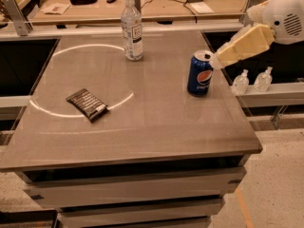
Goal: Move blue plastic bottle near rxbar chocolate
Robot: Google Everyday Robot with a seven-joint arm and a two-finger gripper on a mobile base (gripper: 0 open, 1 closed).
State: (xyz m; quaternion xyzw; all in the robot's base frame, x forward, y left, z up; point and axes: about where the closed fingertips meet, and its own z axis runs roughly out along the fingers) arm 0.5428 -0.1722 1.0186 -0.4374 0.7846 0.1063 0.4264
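The gripper (213,62), spread or closed I cannot tell, hangs higher than the can (199,76); reaching for the bottle (131,30) could knock that can over.

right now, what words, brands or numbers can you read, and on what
"pepsi", with the globe logo: blue can.
blue plastic bottle label: dark print, too blurred to read.
rxbar chocolate wrapper: pale lines, too small to read.
hand, by the can's top: no text.
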